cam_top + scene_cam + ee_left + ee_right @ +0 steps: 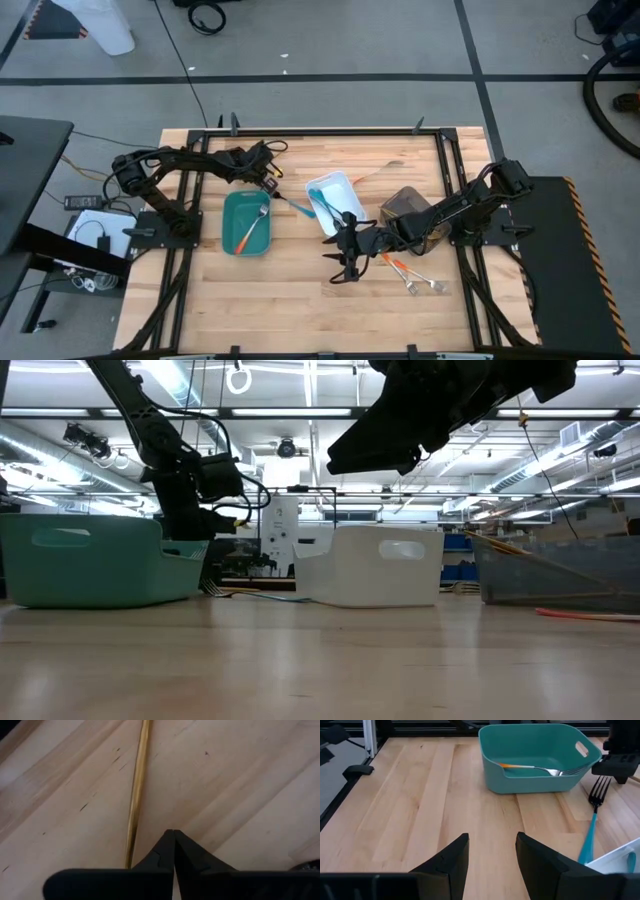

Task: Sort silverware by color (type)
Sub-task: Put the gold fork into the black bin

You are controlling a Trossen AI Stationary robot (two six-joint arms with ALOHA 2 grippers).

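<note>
**Left gripper pinched shut by the blue fork; right gripper spread above the bench**

High view: three trays sit mid-frame on the bench [300,300]: a teal tray [229,243] centre-left holding one orange fork [254,227], a white tray [331,181] at centre with blue pieces too small to count, and a grey tray [404,201] right of it. One blue fork [290,205] lies on the wood between the teal and white trays. One gold piece [378,171] lies above the white tray. At lower right of centre lie two loose orange pieces [405,274]. The left arm reaches in from the left, its left gripper [270,185] at the blue fork's upper end. The right arm stretches from the right, its right gripper [345,262] below the white tray.

Low view: the left gripper hangs low beside the teal tray at left; the right arm fills the top of the frame.

Left wrist view: the fingers meet with no gap; a thin gold rod [137,790] lies on the wood just beside them, not clearly gripped.

Right wrist view: the fingers stand wide apart, nothing between them; the fork in the teal tray and the blue fork show at upper right.
</note>
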